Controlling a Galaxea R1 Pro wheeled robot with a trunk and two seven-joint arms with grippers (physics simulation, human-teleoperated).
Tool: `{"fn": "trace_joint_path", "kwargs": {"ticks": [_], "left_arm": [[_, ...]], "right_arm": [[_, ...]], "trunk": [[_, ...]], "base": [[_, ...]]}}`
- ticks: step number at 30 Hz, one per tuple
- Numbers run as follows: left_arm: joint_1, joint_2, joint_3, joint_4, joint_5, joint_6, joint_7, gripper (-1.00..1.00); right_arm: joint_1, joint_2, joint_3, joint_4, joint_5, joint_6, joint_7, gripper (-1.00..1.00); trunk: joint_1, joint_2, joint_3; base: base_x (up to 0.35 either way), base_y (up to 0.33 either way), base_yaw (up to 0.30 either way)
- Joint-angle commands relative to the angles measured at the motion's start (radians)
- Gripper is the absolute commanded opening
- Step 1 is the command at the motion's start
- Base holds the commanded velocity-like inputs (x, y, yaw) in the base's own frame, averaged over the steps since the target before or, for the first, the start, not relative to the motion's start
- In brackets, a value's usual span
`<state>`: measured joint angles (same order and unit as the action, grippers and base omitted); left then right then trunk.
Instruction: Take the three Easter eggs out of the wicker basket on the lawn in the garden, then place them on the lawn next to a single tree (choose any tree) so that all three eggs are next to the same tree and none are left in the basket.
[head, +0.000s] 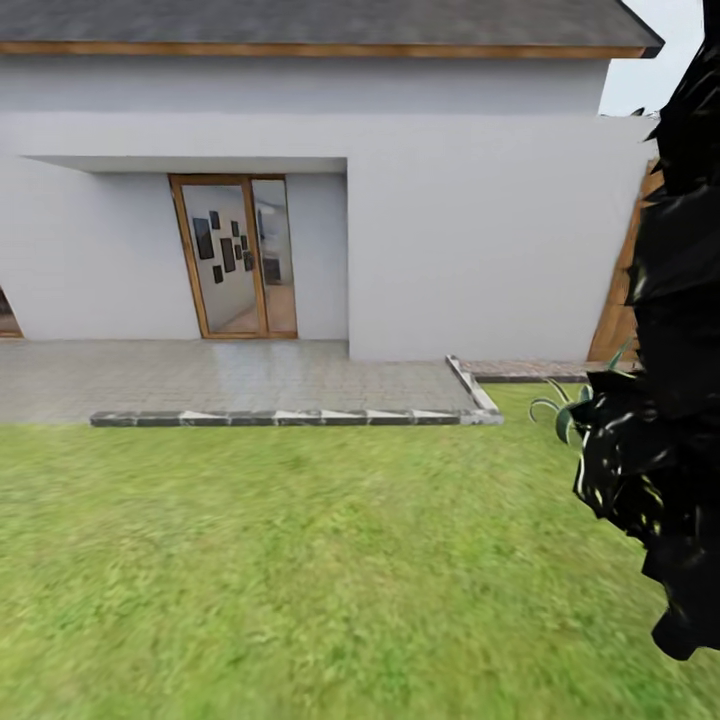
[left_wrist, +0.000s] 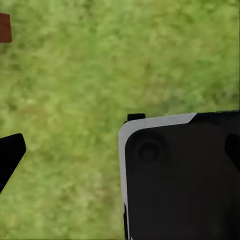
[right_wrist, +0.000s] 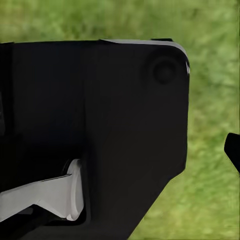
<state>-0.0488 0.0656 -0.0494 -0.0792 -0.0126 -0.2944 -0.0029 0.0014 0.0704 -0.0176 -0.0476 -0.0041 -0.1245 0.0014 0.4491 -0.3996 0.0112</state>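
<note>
Black robot body (right_wrist: 100, 130) over lawn (right_wrist: 210, 100)

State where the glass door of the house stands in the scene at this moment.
In the head view the glass door stands left of centre in the white house, set back under an overhang, beyond the grey paving that borders the lawn.

Lawn (head: 300, 560): bright green, mottled. House (head: 480, 220): white walls, grey roof, brown eaves trim. Door (head: 235, 258): brown frame, glass panes. Paving (head: 200, 378): grey tile pattern, dark kerb. Foliage (head: 670, 400): glossy black. Fence (head: 625, 290): brown.
</note>
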Motion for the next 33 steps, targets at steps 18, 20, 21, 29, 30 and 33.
{"fn": "trace_joint_path", "kwargs": {"ticks": [18, 20, 21, 29, 30, 33], "left_arm": [[0.000, 0.000, -0.004, 0.001, -0.001, -0.004, 0.000, 1.00], [0.000, 0.000, -0.004, 0.001, -0.001, -0.004, 0.000, 1.00], [0.000, 0.000, -0.004, 0.001, -0.001, -0.004, 0.000, 1.00], [0.000, 0.000, -0.004, 0.001, -0.001, -0.005, 0.000, 1.00], [0.000, 0.000, -0.004, 0.001, -0.001, -0.005, 0.000, 1.00], [0.000, 0.000, -0.004, 0.001, -0.001, -0.005, 0.000, 1.00]], "right_arm": [[0.000, 0.003, -0.001, 0.000, 0.000, -0.003, 0.000, 1.00], [0.000, 0.003, -0.001, 0.000, 0.000, -0.003, 0.000, 1.00], [0.000, 0.003, -0.001, 0.000, 0.000, -0.003, 0.000, 1.00], [0.000, 0.003, -0.001, 0.000, 0.000, -0.003, 0.000, 1.00], [0.000, 0.003, -0.001, 0.000, 0.000, -0.003, 0.000, 1.00], [0.000, 0.003, -0.001, 0.000, 0.000, -0.003, 0.000, 1.00]], "trunk": [[0.001, 0.000, 0.000], [0.001, 0.000, 0.000], [0.001, 0.000, 0.000], [0.001, 0.000, 0.000], [0.001, 0.000, 0.000], [0.001, 0.000, 0.000]], "base": [[0.335, 0.012, 0.001], [0.338, 0.070, 0.028], [0.338, 0.089, 0.092], [0.338, 0.045, 0.133], [0.338, 0.010, 0.048], [0.338, 0.006, 0.028]]}}
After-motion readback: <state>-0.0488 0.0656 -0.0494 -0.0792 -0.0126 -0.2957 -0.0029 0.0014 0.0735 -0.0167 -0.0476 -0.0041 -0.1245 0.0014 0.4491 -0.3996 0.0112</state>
